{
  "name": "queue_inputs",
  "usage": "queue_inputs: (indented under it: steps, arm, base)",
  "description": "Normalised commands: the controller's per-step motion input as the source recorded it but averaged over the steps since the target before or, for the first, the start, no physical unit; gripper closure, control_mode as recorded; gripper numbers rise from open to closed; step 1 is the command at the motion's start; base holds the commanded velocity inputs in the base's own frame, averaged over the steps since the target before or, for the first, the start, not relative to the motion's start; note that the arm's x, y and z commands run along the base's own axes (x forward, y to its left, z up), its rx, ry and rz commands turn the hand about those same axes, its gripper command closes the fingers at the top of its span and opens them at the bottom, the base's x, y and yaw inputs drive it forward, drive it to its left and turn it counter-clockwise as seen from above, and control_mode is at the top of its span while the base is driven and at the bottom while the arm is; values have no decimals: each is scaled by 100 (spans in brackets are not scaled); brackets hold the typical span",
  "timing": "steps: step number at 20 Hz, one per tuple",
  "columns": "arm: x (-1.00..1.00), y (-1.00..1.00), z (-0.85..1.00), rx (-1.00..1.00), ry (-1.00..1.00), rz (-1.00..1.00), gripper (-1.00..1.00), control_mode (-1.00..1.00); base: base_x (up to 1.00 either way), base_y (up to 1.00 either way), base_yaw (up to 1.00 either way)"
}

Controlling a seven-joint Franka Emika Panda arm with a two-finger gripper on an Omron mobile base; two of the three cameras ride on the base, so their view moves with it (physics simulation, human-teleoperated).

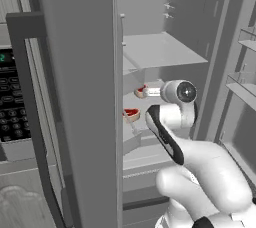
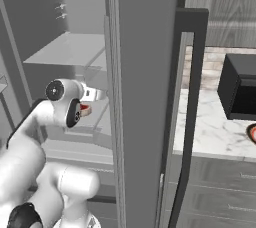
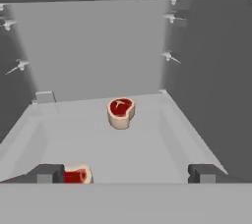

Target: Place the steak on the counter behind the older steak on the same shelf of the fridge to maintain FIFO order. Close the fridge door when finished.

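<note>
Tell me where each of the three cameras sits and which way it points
Left base view: behind the arm's left, facing into the fridge; arm rises lower right.
Right base view: behind its right, past the door to the counter; arm lower left.
Hand view: on the hand, looking along the shelf; fingers at bottom.
Left base and hand views share both steaks: one, another.

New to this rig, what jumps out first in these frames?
The open fridge fills both base views, with the white arm reaching into it. In the hand view, one red steak lies mid-shelf toward the back, while a second steak sits right beside the left fingertip, near the front edge of the shelf. The jaws stand wide apart. A marble counter with a black microwave sits to the fridge's right.
</note>
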Motion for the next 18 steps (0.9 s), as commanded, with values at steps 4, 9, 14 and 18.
queue_inputs:
  steps: [4,9,14,18]
  arm:
    - [-100,12,89,1,3,0,-100,-100]
    - [-100,15,64,3,6,0,-100,-100]
    - [-100,10,33,7,8,0,-100,-100]
    - [-96,1,4,7,1,0,-100,-100]
  base:
    - [0,0,0]
    - [0,0,0]
    - [0,0,0]
    - [0,0,0]
